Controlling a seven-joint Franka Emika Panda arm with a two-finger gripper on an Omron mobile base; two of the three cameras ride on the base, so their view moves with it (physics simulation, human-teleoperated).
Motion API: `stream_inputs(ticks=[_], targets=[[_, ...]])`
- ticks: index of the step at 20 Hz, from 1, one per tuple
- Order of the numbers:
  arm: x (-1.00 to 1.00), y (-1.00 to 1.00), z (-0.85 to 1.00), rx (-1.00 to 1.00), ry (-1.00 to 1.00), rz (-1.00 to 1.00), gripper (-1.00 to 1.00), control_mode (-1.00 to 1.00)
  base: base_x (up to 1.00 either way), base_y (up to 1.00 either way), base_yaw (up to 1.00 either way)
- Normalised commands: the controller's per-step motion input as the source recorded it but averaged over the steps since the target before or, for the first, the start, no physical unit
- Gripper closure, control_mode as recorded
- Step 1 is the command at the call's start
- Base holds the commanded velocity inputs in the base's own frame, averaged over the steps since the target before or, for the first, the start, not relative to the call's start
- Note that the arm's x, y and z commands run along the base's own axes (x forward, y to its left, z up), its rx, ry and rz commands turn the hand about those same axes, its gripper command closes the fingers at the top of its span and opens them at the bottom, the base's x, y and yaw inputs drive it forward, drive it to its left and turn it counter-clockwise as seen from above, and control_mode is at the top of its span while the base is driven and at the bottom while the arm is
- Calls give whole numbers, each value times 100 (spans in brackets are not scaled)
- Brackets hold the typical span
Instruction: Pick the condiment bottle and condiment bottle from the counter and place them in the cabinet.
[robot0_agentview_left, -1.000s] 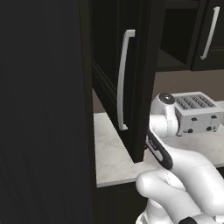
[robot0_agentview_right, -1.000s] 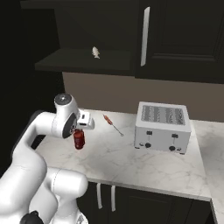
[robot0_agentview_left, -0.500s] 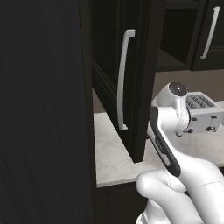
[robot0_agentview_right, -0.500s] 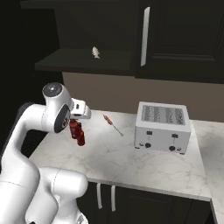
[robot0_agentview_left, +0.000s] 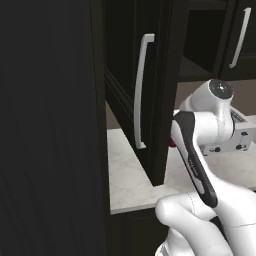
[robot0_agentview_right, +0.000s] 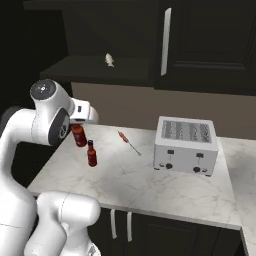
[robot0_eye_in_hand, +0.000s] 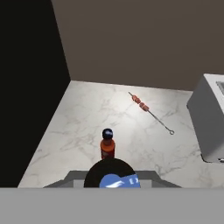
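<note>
1. The tool (robot0_agentview_right: 79, 131) is closed around a red bottle (robot0_agentview_right: 78, 135), lifted above the marble surface (robot0_agentview_right: 150, 185); its fingers are mostly hidden by the wrist.
2. A second red bottle (robot0_eye_in_hand: 107, 146) stands on the surface below.
3. The dark cabinet (robot0_agentview_left: 150, 75) stands open, a small white fish-shaped object on its shelf.

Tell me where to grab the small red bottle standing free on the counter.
Probably its body, below the narrow neck and dark cap, coming level from the front: the red bottle stands upright with bare counter around it. The gripper is shut on the other bottle, though.
</note>
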Motion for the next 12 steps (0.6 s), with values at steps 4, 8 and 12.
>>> stream_inputs(ticks=[4,8,12], targets=[[-32,0,72,0,-3,0,100,-100,0,0,0],[-29,-3,69,0,-1,0,100,-100,0,0,0],[-26,-8,63,0,0,0,100,-100,0,0,0]])
